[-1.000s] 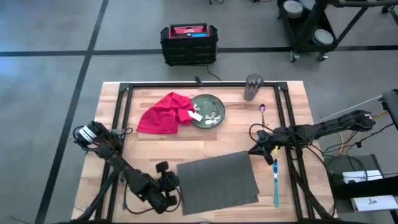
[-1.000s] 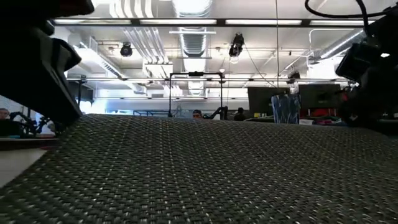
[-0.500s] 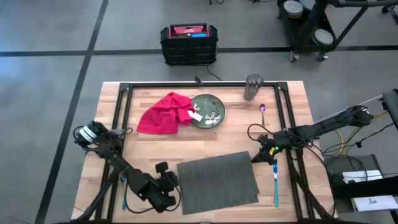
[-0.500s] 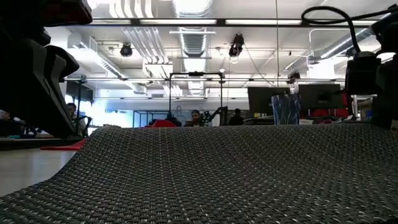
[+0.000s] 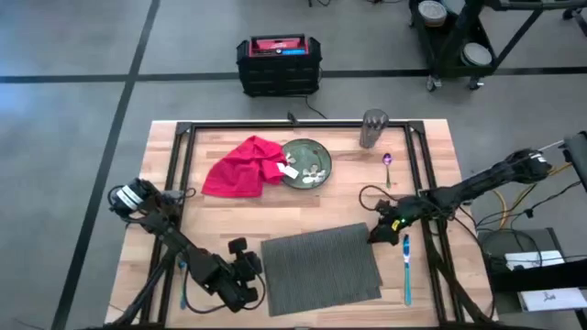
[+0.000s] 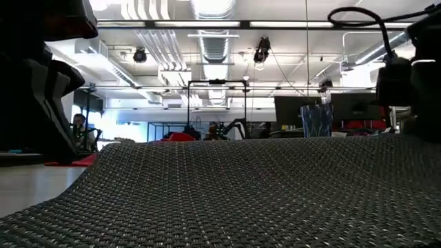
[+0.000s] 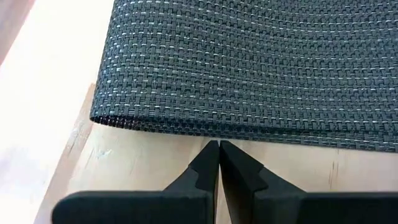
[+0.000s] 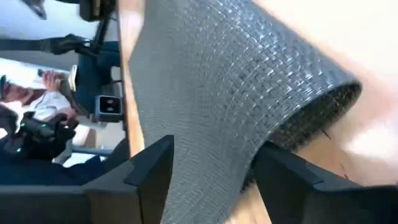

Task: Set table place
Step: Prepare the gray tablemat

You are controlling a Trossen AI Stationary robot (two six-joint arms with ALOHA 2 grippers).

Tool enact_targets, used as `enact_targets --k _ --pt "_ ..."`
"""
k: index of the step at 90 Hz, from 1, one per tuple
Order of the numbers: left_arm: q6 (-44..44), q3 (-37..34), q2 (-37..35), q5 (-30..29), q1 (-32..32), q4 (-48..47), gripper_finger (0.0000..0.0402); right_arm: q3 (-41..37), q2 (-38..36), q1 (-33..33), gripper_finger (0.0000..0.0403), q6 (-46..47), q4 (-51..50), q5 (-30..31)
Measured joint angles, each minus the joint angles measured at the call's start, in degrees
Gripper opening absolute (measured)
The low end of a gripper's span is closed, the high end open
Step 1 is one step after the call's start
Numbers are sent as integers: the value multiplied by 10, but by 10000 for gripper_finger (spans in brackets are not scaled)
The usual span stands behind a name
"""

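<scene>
1. Fingers first: our left gripper (image 7: 218, 163) has its two dark fingers (image 7: 245, 174) pressed together with nothing between them, their tips just short of the placemat's edge. Our right gripper (image 8: 211, 168) has its two fingers spread, with the placemat's raised, curling corner between them; we cannot tell whether they press on it.
2. We see one placemat (image 5: 321, 267), dark grey, rectangular, of finely ribbed woven fabric. It lies on the near middle of the table, between the two grippers, with its right far corner lifted.
3. We see one table (image 5: 348, 203), a rectangular light-wood butcher-block top with plank seams, carrying a black metal rail frame (image 5: 298, 126).
4. Beside the placemat's right edge lies one slim blue-handled utensil (image 5: 406, 270).
5. Farther back we count one crumpled red cloth napkin (image 5: 240, 167) with a white tag, touching one round dark green plate (image 5: 306, 163).
6. Near the far edge stands one cylindrical metal cup (image 5: 373, 128), and one small purple spoon (image 5: 387, 162) lies near it.
7. On the floor beyond the table sits one black and red box (image 5: 278, 64).
</scene>
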Motion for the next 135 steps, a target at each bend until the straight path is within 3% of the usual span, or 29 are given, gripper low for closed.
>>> enact_targets --k 12,44,57,76,83,101,135 --pt "4 -19 0 -15 1 50 0 9 25 0 197 -4 6 30" --pt "88 -20 0 -16 19 129 0 10 75 4 158 -8 137 24" --pt "89 10 -22 29 15 66 0 10 79 5 142 -8 135 24" --pt "0 62 -46 107 6 -139 0 10 79 5 125 -7 137 24" --pt "-6 49 -41 108 3 -142 0 10 79 5 121 -8 137 24" --pt "28 2 -4 83 5 -54 0 10 80 5 126 -17 136 24" --pt "81 -10 -11 -51 20 76 0 10 80 9 156 -29 136 24"
